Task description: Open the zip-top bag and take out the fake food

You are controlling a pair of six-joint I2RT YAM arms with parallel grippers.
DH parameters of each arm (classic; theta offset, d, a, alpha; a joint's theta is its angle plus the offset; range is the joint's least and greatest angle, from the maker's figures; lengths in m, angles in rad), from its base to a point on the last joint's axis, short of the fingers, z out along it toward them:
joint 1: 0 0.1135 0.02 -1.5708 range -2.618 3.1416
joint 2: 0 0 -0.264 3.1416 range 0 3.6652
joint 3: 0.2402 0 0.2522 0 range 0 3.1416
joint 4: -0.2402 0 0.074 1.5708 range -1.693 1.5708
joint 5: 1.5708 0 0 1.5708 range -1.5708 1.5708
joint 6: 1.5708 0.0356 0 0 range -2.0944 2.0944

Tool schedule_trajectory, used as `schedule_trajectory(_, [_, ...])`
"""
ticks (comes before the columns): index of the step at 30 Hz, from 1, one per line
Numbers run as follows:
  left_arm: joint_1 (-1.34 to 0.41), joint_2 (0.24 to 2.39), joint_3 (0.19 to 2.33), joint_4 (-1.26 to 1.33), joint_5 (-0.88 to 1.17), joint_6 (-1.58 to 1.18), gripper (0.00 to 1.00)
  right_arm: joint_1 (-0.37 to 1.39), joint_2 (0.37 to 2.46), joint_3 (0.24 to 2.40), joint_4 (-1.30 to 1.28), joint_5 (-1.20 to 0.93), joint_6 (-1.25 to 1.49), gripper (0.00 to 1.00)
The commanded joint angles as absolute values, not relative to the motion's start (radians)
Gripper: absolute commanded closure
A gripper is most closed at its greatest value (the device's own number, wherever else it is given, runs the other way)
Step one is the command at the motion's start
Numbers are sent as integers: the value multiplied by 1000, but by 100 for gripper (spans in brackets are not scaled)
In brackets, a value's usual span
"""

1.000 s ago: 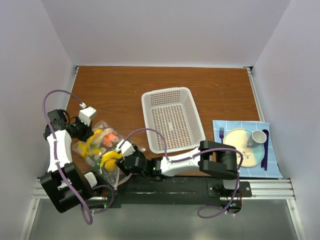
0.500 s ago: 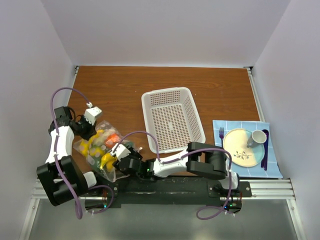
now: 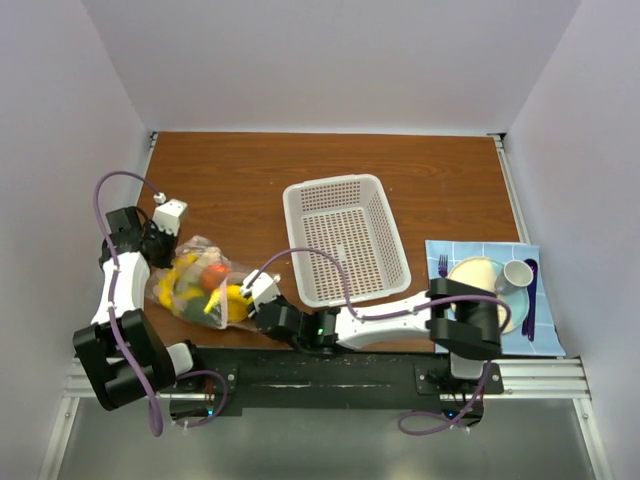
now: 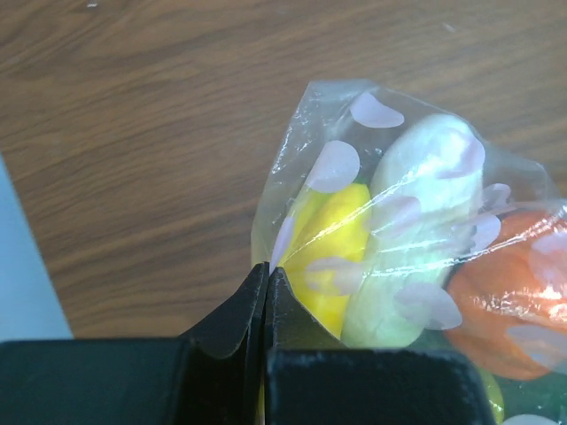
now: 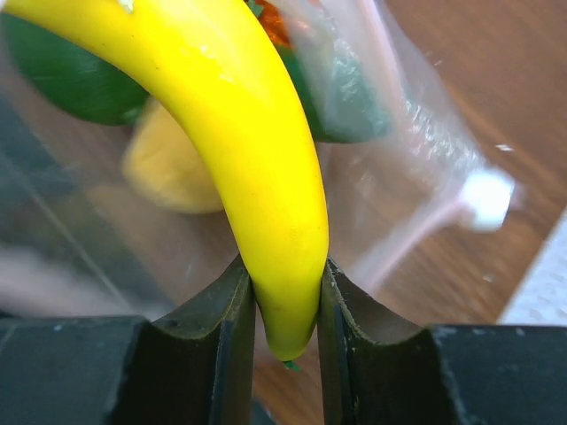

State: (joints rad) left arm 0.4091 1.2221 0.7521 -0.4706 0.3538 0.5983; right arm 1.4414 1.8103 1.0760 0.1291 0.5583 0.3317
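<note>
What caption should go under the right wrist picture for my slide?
The right claw pinches the tip of a yellow banana, with the clear zip-top bag crinkled behind it.

Soft, even overhead light fills the top view, and shadows are faint. In the right wrist view the banana (image 5: 257,177) is fairly sharp and glossy, while the zip-top bag (image 5: 416,142) blurs toward 3 o'clock. In the left wrist view, white glare streaks the plastic.

No writing, label, brand mark or number can be read in any view. The clear plastic zip-top bag (image 4: 337,168) carries only pale oval spots, not letters.
</note>
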Motion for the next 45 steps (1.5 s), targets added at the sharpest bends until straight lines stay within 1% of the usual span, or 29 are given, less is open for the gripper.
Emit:
schedule_trajectory(1, [411, 1198, 770, -374, 279, 505, 100, 1443, 1709, 1069, -36, 578, 402, 85])
schedule_trajectory(4, [411, 1148, 759, -393, 294, 514, 100, 1443, 1726, 1106, -104, 580, 393, 77])
schedule_trajectory(7, [411, 1100, 756, -448, 337, 538, 100, 1443, 1776, 1140, -106, 577, 384, 76])
schedule_trajectory(10, [410, 1056, 758, -520, 383, 580, 100, 1445, 1842, 1199, -121, 578, 368, 76])
schedule_trajectory(13, [410, 1010, 736, -505, 327, 606, 100, 1442, 1904, 1345, -266, 626, 368, 79])
schedule_trajectory(14, [410, 1000, 729, -473, 286, 610, 100, 1443, 1910, 1373, -369, 641, 374, 80])
schedule_trajectory(16, [410, 991, 713, -453, 255, 627, 100, 1442, 1888, 1420, -460, 696, 383, 85])
schedule_trajectory(20, [410, 1006, 683, -381, 174, 604, 100, 1442, 1774, 1445, -697, 767, 438, 85])
schedule_trajectory(22, [413, 1022, 676, -356, 157, 586, 100, 1443, 1717, 1463, -768, 764, 456, 85])
schedule_trajectory(26, [413, 1032, 695, -348, 129, 552, 100, 1433, 1687, 1506, -983, 768, 489, 84])
schedule_trajectory(28, [413, 1032, 722, -365, 120, 532, 100, 1424, 1677, 1502, -1034, 793, 495, 84])
schedule_trajectory(30, [413, 1023, 761, -386, 129, 517, 100, 1381, 1661, 1471, -1064, 816, 489, 86])
schedule_trajectory(33, [411, 1002, 839, -469, 189, 482, 100, 1257, 1605, 1428, -1077, 793, 499, 94])
schedule_trajectory(36, [408, 980, 928, -557, 253, 442, 100, 1129, 1502, 1388, -1005, 781, 463, 94])
schedule_trajectory(37, [410, 977, 946, -604, 273, 434, 100, 1055, 1485, 1381, -961, 769, 436, 93])
schedule_trajectory(40, [407, 956, 994, -664, 331, 411, 100, 945, 1463, 1385, -890, 727, 381, 89])
schedule_trajectory(42, [407, 937, 989, -686, 333, 422, 100, 913, 1512, 1407, -861, 712, 368, 83])
schedule_trajectory(44, [407, 922, 947, -698, 302, 440, 100, 896, 1567, 1448, -867, 704, 353, 72])
schedule_trajectory(45, [407, 902, 924, -680, 287, 458, 100, 896, 1616, 1469, -870, 703, 350, 60])
